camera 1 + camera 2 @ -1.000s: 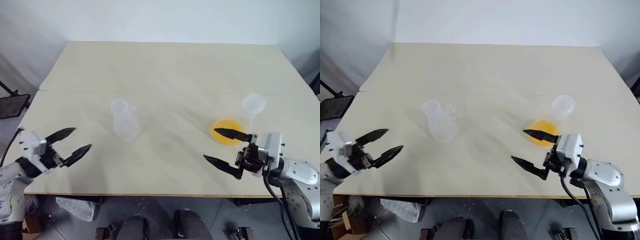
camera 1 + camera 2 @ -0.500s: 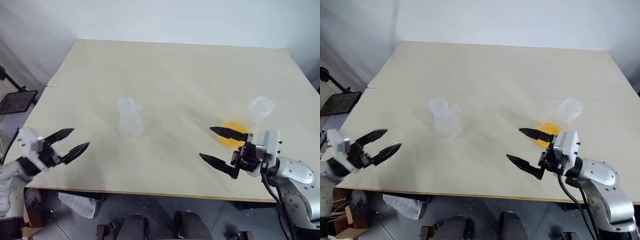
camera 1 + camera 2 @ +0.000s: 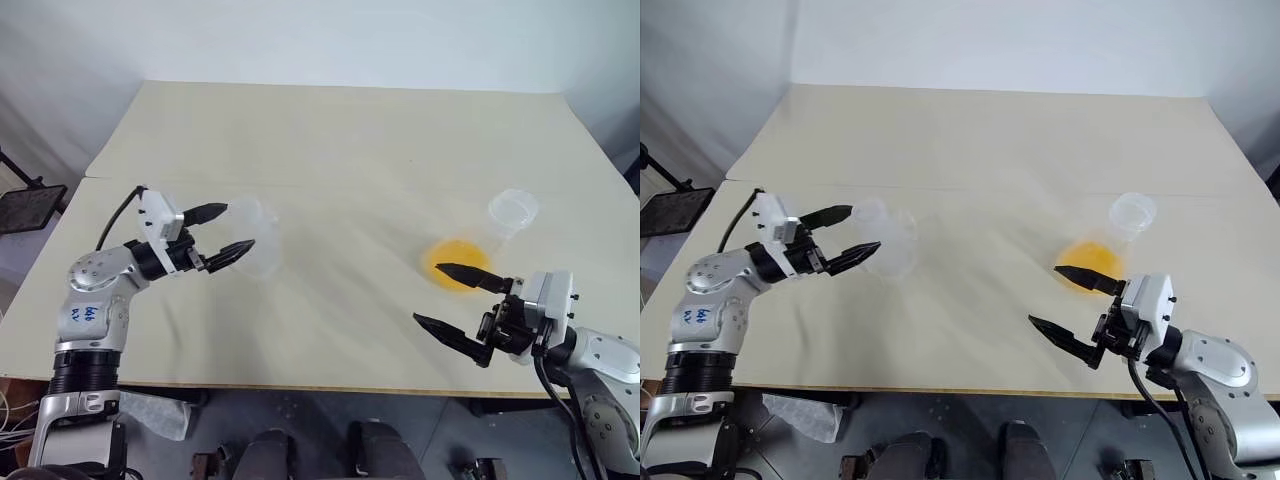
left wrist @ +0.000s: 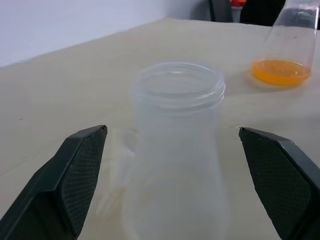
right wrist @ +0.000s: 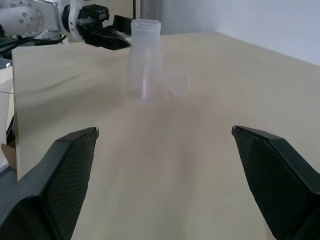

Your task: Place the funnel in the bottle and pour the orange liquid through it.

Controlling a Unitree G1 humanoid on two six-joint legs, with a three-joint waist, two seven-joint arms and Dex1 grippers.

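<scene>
I take the bottle (image 3: 258, 245) as my landmark: a clear conical flask standing upright on the pale wooden table (image 3: 340, 140), in the left half. From the head camera it is hard to make out, because the clear glass almost melts into the table; the left wrist view shows its round open mouth and narrow neck much better, but there its base is cut off at the edge.

My left gripper (image 3: 228, 232) is at the bottle with its fingers spread wide, one black finger on each side of the neck. In the left wrist view I see a gap between each fingertip and the glass, so it holds nothing.

The funnel (image 5: 176, 80) lies on its side just beside the bottle's base. I see it only as a faint clear shape in the right wrist view, and I cannot tell whether it touches the bottle.

The orange liquid (image 3: 455, 263) is well apart from the bottle, to its right, as a shallow pool in the bottom of a larger clear flask (image 3: 512, 213). The flask's walls are almost invisible from above; only the rim is plain.

My right gripper (image 3: 459, 301) hovers just in front of that flask, fingers wide apart and empty. Its upper fingertip overlaps the orange pool in the head views, so I cannot tell whether it touches the flask.
</scene>
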